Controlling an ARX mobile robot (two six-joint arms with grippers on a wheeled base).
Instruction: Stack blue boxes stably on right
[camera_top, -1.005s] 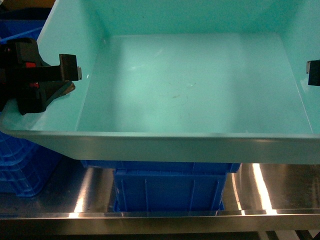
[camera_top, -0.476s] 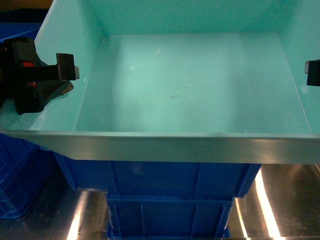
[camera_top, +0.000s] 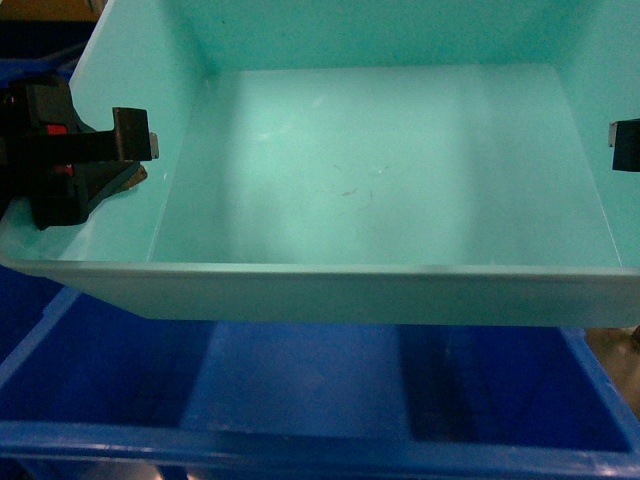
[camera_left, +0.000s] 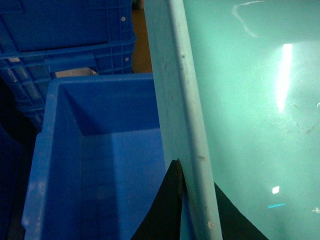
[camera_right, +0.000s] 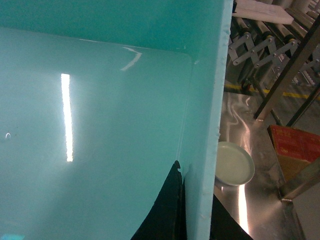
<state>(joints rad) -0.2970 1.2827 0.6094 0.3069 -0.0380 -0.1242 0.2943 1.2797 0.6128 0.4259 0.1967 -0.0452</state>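
So the turquoise tub (camera_top: 380, 180) is up in the air, filling most of the head view, and everything else sits around it. Closest in, right under the tub's near wall, is an open dark-blue crate (camera_top: 300, 400), empty as far as I can see; the tub looks to be above it with a gap, not resting in it. The left gripper (camera_top: 135, 150) is pinched on the tub's left wall, one finger inside and one outside, rim running between them in the left wrist view (camera_left: 192, 150). The right gripper (camera_top: 625, 145) is clamped the same way on the right wall (camera_right: 205, 150). Beyond the tub's left side, past the open crate, more ribbed blue crates (camera_left: 65, 35) are stacked. Off its right side there's a steel table (camera_right: 240, 125) with a small white bowl (camera_right: 234, 163), a red box (camera_right: 297, 145), and roller conveyors (camera_right: 260, 35) farther back.
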